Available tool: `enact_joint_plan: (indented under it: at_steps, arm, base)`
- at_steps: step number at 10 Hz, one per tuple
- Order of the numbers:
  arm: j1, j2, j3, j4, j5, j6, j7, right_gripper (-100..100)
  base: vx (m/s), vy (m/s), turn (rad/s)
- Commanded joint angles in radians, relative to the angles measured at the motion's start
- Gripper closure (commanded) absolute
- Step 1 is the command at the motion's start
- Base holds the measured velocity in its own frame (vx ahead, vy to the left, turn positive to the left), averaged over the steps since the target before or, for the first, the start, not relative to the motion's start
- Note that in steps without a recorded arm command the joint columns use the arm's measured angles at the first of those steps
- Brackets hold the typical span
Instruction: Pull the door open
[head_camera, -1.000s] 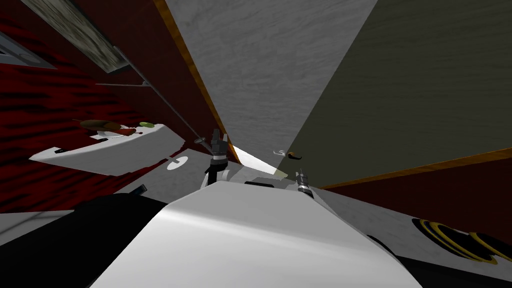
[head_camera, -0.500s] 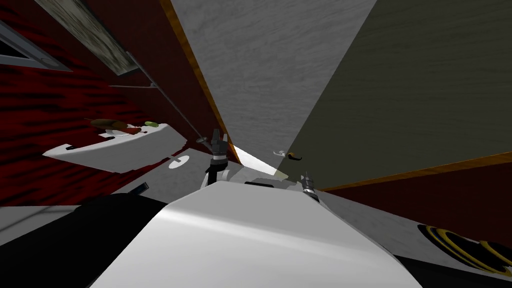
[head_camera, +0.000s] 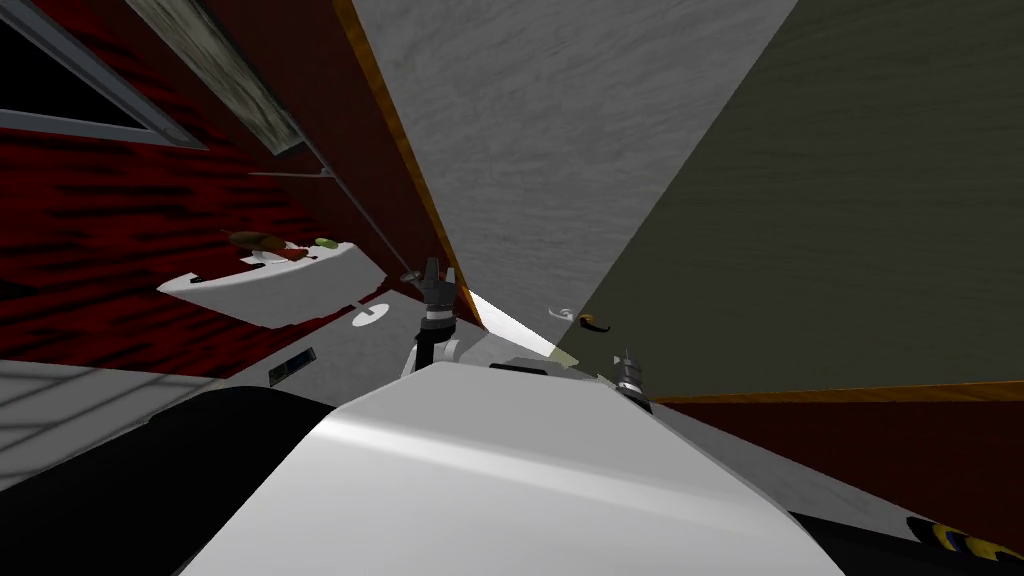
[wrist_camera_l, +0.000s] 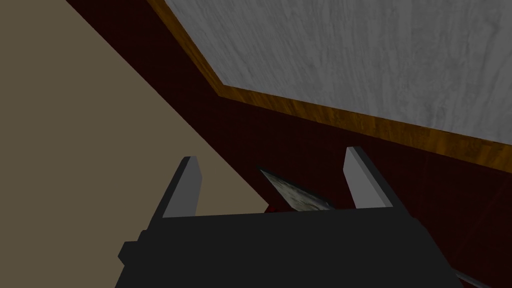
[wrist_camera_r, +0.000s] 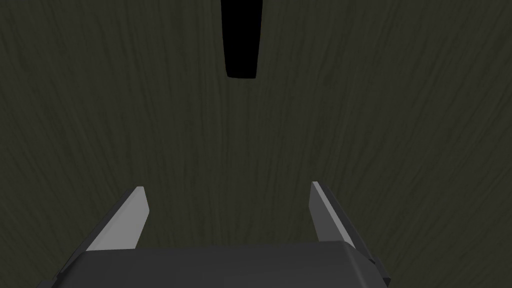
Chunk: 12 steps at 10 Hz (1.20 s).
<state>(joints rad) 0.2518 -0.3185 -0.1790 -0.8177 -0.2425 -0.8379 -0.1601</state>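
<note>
Dark olive door (head_camera: 820, 200) stands right of centre, handle (head_camera: 593, 321) at its edge. Right tool (wrist_camera_r: 227, 192) faces the door panel near the handle, fingers apart, empty. Left tool (wrist_camera_l: 272, 154) is raised, fingers apart.

A dark olive door (head_camera: 820, 200) filled the right side, with its handle (head_camera: 592, 322) at the near edge. Beside it rose a pale grey door panel, bordered by orange trim (head_camera: 400, 140) against a dark red wall (head_camera: 120, 220). The left gripper (head_camera: 437, 272) pointed up close to that trim. The right gripper (head_camera: 627, 358) sat near the handle, apart from it. Off to the left lay a white counter (head_camera: 230, 295) with some food (head_camera: 262, 240) on it.
</note>
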Motion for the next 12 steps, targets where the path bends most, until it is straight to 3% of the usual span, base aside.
enact_joint_plan:
  at_steps: [1,3,4,5,10,11,12]
  arm:
    - [-0.013,0.010,0.002,-0.005,0.000,0.001,0.002,-100]
    - [-0.050,0.032,0.026,-0.015,0.011,-0.003,0.003,-100]
    - [-0.038,0.028,0.017,-0.031,0.007,0.013,0.008,-100]
    - [-0.038,0.028,0.017,-0.031,0.007,0.013,0.008,100]
    - [-0.038,0.028,0.017,-0.031,0.007,0.013,0.008,100]
    - [-0.014,0.014,0.006,-0.021,0.002,0.010,0.002,100]
    - [-0.014,0.014,0.006,-0.021,0.002,0.010,0.002,100]
  base:
    - [0.157,-0.086,0.138]
    - [0.210,0.019,0.226]
    - [0.097,0.034,0.049]
    - [-0.010,-0.008,-0.045]
    - [-0.018,-0.003,0.005]
    - [-0.128,-0.029,-0.012]
    - [-0.150,-0.017,-0.002]
